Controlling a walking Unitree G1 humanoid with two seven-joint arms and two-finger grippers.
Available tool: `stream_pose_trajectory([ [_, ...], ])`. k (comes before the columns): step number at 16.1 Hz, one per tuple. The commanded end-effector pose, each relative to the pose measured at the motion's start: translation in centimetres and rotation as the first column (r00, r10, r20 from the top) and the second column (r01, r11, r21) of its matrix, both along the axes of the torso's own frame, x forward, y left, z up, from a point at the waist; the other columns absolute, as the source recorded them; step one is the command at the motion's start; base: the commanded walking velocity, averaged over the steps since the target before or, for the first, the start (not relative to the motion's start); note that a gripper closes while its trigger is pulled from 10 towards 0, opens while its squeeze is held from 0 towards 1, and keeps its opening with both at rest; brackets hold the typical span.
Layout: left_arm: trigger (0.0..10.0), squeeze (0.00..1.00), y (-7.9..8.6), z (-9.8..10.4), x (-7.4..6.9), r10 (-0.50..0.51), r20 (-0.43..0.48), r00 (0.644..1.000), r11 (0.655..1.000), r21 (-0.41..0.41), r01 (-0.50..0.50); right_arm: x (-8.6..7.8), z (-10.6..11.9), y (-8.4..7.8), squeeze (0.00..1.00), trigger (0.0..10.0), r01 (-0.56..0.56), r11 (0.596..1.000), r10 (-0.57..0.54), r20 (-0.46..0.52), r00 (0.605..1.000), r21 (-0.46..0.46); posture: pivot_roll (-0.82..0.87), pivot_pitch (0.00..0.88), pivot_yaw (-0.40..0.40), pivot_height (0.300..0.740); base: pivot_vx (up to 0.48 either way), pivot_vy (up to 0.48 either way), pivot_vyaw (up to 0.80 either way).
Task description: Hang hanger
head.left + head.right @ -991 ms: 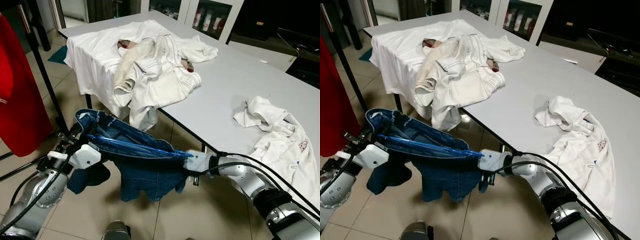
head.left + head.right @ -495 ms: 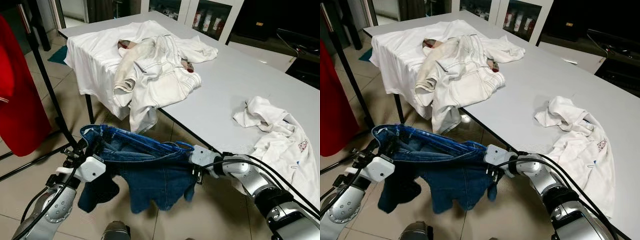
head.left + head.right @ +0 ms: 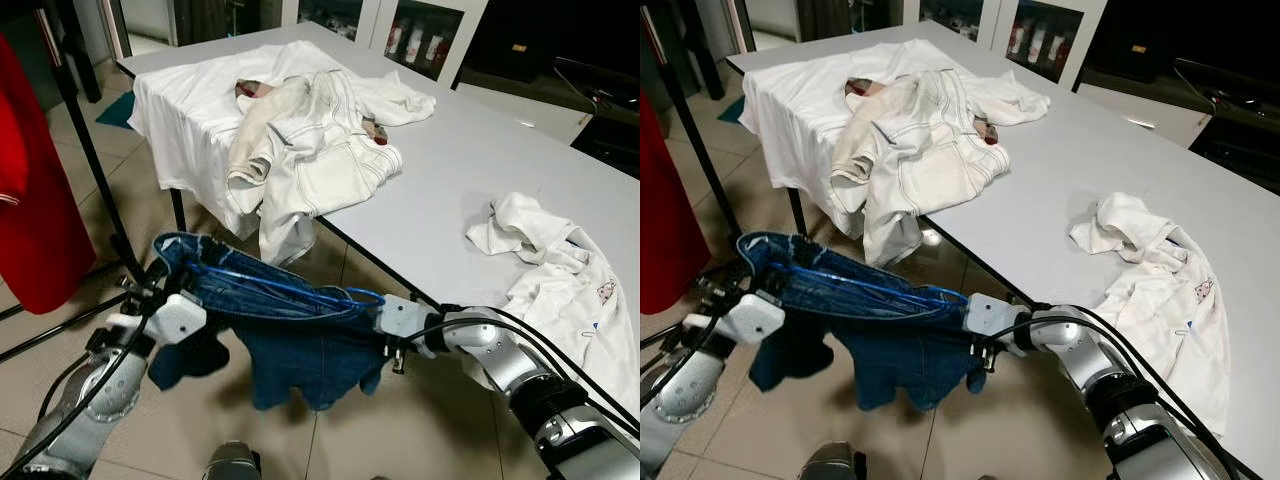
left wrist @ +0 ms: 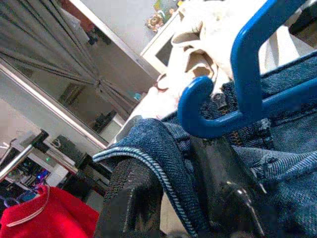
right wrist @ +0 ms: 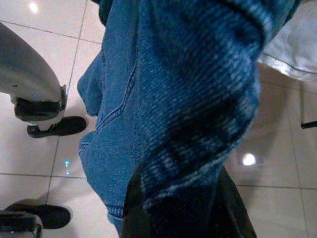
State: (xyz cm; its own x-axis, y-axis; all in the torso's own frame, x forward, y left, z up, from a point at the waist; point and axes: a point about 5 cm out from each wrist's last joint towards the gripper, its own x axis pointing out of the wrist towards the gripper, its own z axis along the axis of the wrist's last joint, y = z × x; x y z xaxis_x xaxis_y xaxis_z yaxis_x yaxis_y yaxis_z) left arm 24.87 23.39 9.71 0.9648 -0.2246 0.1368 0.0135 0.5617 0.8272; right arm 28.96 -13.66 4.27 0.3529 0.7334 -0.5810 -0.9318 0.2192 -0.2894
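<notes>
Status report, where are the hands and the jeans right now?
Left hand and right hand both shut on jeans, stretched between them over the floor. Blue hanger inside the waistband. Rack pole and red garment to the left.

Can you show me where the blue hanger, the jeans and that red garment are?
blue hanger (image 4: 198, 106), left wrist view, on its curved hook.
jeans (image 3: 300, 355), left eye view, on the cloth hanging between the arms.
red garment (image 3: 35, 210), left eye view, on its middle.
</notes>
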Motion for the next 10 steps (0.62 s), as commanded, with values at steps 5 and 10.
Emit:
stream_pose_trajectory([
  [5,10.0,0.00,1.5,1.4,0.3,0.057,0.066,0.996,0.998,0.033,-0.059,-0.7,-1.5,-3.9,0.00,0.0,0.056,0.977,-0.075,-0.085,0.994,-0.207,0.25,0.024,-0.131,0.710,0.000,0.000,0.00],
  [10,10.0,0.00,0.0,1.8,0.8,-0.030,0.069,0.997,0.992,0.124,0.021,-0.1,-1.7,-4.0,0.00,0.0,0.110,0.955,-0.135,-0.074,0.988,-0.276,0.25,0.018,-0.132,0.710,0.000,0.000,0.00],
])
